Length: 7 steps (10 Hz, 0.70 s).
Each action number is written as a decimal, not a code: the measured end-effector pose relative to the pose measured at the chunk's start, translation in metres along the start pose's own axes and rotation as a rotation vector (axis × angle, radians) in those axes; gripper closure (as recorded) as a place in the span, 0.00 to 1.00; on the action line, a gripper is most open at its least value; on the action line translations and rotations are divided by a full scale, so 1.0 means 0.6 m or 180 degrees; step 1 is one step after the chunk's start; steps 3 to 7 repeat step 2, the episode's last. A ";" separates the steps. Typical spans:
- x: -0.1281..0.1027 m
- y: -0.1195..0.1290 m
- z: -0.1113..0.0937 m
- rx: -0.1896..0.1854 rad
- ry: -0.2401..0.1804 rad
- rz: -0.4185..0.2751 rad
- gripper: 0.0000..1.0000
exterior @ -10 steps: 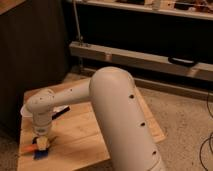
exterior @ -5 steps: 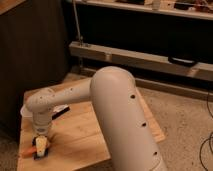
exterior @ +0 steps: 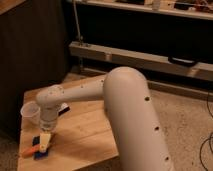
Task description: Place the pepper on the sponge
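The blue sponge [exterior: 41, 154] lies near the front left corner of the wooden table [exterior: 85, 130]. The orange-red pepper [exterior: 28, 150] lies across the sponge's left edge, with its tip sticking out to the left. My gripper [exterior: 45, 142] points down at a slant over the sponge, just right of the pepper and very close to it. The gripper's body hides the middle of the sponge. Whether the gripper still touches the pepper does not show.
A white cup [exterior: 30, 113] stands at the table's left edge, just behind the gripper. A small dark object [exterior: 64, 109] lies behind the wrist. My large white arm [exterior: 130, 115] covers the table's right half. Behind the table runs a dark cabinet with a metal rail [exterior: 140, 59].
The pepper now shows as an orange streak left of the gripper, over the sponge's edge. The gripper has moved a little up and to the right above the sponge.
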 end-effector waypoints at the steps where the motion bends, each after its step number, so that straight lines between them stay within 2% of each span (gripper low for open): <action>1: 0.013 -0.011 -0.014 0.0029 -0.0105 0.0078 0.20; 2: 0.019 -0.015 -0.020 0.0038 -0.0163 0.0113 0.20; 7: 0.019 -0.015 -0.020 0.0038 -0.0163 0.0113 0.20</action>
